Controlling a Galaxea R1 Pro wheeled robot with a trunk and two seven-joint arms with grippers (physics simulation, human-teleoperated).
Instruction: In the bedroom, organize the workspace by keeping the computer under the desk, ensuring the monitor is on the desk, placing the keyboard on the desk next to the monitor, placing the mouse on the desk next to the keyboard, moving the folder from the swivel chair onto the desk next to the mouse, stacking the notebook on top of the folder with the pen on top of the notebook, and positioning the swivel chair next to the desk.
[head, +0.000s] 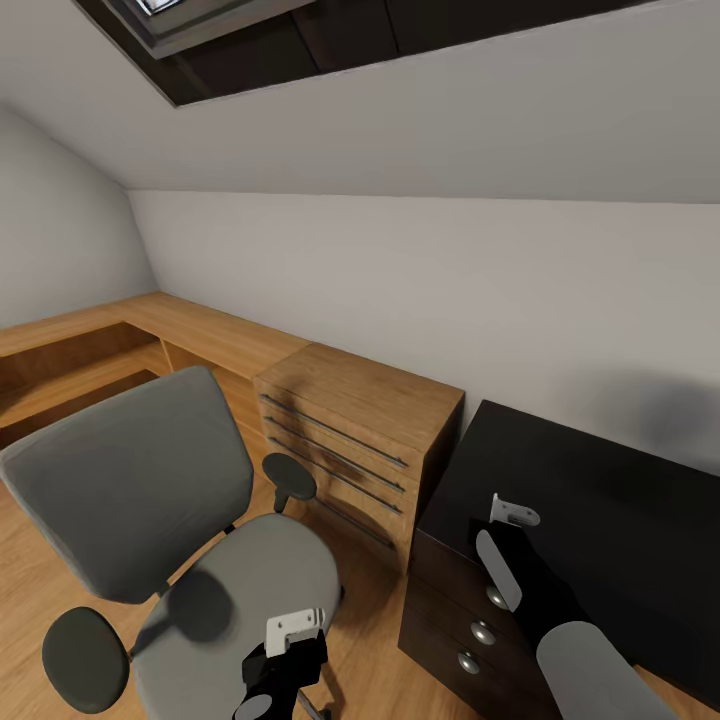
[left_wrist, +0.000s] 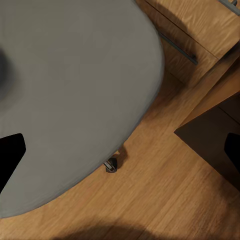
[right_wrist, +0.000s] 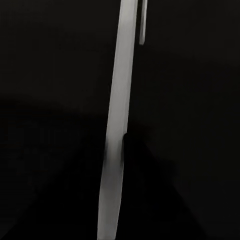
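Note:
The grey swivel chair (head: 130, 480) stands at the lower left, its tall back towards the wall, and nothing lies on the visible part of its seat (left_wrist: 75, 75). My left gripper (left_wrist: 125, 145) hangs open over the seat's front edge and the plank floor, with nothing between its black fingers (left_wrist: 10, 155). The glossy black desk (head: 600, 480) fills the lower right. My right gripper (head: 518, 555) is over the desk's near corner, its pale parts standing out against the dark top. In the right wrist view a thin pale strip (right_wrist: 117, 125) crosses blackness, and I cannot tell what it is.
A low oak dresser (head: 350, 420) with long bar handles stands between chair and desk, joined to an oak shelf (head: 150, 320) along the sloped wall. The desk's black drawer unit (head: 470, 620) has round silver knobs. A chair castor (left_wrist: 111, 165) rests on the floor.

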